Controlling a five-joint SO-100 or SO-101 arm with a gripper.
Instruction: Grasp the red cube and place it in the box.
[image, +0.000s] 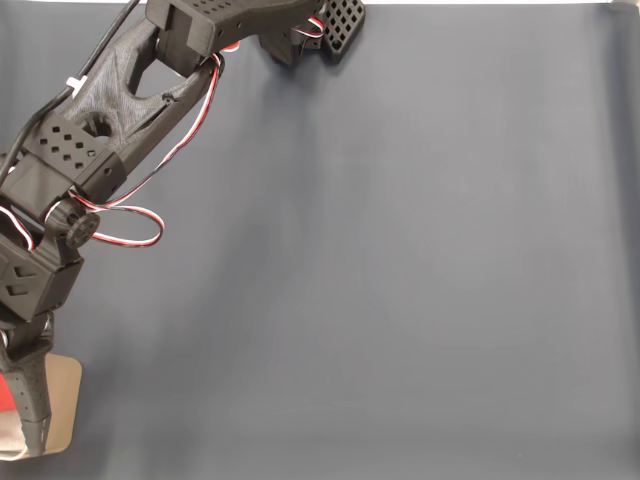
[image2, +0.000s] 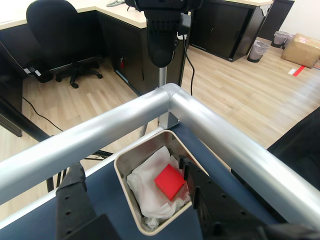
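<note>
In the fixed view, the arm (image: 100, 120) covers most of the box (image: 62, 400), cut off at lower left.

red cube (image2: 169, 181): small, bright red, plain matte faces; the wrist view shows its top face turned diamond-wise.
red cube, where: sitting inside the box, toward the right side of the opening in the wrist view, resting on the crumpled white stuff in there.
box (image2: 121, 172): tan rectangular container with rounded corners, open top, white crumpled lining inside.
box, where: upright on the dark blue surface, right by its edge and under the metal rail in the wrist view; in the fixed view a tan corner (image: 66, 400) pokes out at bottom left.
</note>
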